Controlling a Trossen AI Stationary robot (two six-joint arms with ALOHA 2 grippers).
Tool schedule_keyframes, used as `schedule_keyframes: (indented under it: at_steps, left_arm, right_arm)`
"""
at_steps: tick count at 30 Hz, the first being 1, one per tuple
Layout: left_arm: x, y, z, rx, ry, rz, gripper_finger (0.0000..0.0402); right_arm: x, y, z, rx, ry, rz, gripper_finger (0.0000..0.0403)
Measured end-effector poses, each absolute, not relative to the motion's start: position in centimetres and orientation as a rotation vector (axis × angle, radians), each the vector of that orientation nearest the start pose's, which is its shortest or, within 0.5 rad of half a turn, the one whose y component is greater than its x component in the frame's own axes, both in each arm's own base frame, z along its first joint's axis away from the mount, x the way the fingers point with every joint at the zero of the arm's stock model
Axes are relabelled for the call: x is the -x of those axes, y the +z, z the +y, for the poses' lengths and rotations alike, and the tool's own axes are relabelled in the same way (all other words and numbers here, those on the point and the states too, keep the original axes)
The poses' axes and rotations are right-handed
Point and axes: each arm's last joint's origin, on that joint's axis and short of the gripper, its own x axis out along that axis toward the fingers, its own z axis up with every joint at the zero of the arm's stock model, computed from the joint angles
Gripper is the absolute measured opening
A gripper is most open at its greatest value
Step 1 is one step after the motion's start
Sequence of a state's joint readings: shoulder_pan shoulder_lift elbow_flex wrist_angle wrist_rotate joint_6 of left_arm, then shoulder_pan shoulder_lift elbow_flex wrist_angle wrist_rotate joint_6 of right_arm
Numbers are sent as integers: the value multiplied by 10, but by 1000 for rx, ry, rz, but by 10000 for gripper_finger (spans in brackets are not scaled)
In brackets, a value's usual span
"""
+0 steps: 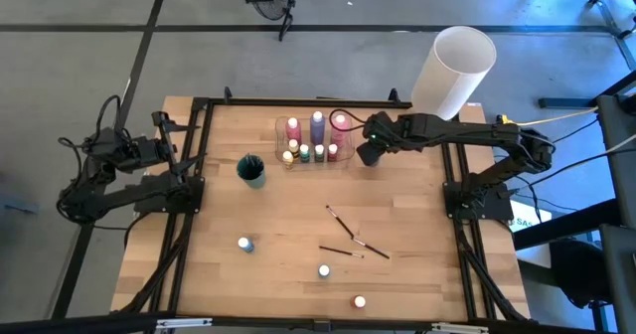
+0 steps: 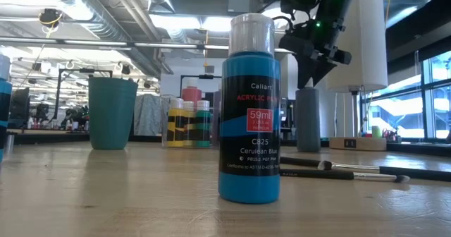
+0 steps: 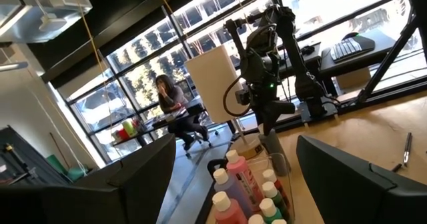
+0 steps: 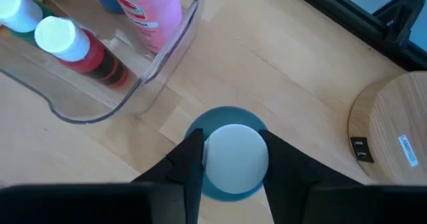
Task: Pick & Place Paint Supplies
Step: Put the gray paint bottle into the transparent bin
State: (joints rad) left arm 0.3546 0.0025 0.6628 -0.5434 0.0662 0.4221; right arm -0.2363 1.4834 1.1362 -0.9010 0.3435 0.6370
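Note:
A grey bottle [image 2: 308, 120] with a white cap stands on the table just right of the clear tray [image 1: 316, 157]. The tray holds pink and purple bottles and tiny white-capped ones. My right gripper [image 4: 233, 159] points steeply down over the grey bottle, shut on its cap. At the table's left edge, my left gripper [image 3: 233, 164] waits raised and open, holding nothing. Thin brushes [image 1: 343, 221] [image 1: 341, 250] lie flat on the wood at centre right. Small loose bottles [image 1: 244, 245] [image 1: 324, 271] [image 1: 360, 301] stand upright near the front. My right gripper pinches the grey bottle's white cap [image 4: 233, 144] between its two fingers [image 4: 190, 161], one on each side. The fingers come from above, slanting down from the table's right. The bottle stands upright with its base on the table.
A teal cup [image 1: 251, 170] stands left of the tray. A big white cylindrical lamp [image 1: 455, 71] on a round wooden base [image 4: 393, 137] stands at the far right corner, close to my right arm. A cerulean blue bottle [image 2: 250, 110] stands close before the low camera.

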Motion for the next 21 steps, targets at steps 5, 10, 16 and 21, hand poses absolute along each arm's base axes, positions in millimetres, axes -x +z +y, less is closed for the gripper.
schedule_keyframes:
  at_steps: [5,10,16,21]
  left_arm:
    - [-9,313,2,-439,345,-41,308]
    - [-8,312,3,-438,371,-33,308]
    - [-8,312,3,-437,372,-33,308]
    - [-8,312,3,-427,372,-35,308]
  right_arm:
    - [-268,250,-73,-490,-875,1059,122]
    - [-270,257,-69,-473,-868,1075,122]
    - [-271,274,-60,-410,-880,1096,120]
    - [-271,281,-58,-390,-903,1071,120]
